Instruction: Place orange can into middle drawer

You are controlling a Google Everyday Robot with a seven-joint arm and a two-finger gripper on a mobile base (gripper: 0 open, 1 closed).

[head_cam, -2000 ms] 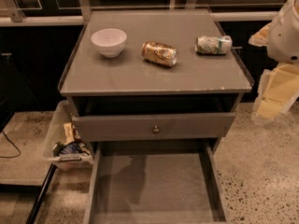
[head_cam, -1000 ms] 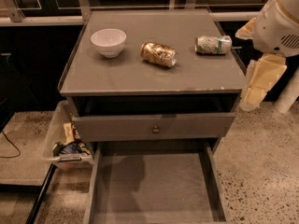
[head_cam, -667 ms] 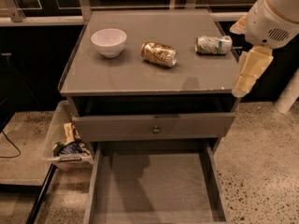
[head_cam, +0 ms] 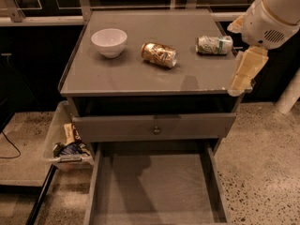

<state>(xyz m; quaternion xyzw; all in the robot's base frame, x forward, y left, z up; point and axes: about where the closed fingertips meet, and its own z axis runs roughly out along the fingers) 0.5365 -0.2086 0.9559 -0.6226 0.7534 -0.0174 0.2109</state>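
The end effector [head_cam: 244, 74] has swung in from the frame's right edge to the right corner of the tabletop [head_cam: 140, 78], and it is wide open. The orange can [head_cam: 159, 55] lies ungrasped mid-tabletop, with the middle drawer [head_cam: 154, 186] open below.

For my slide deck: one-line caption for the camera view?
Gripper by the right edge of the cabinet top; orange can lies on it; middle drawer open below.
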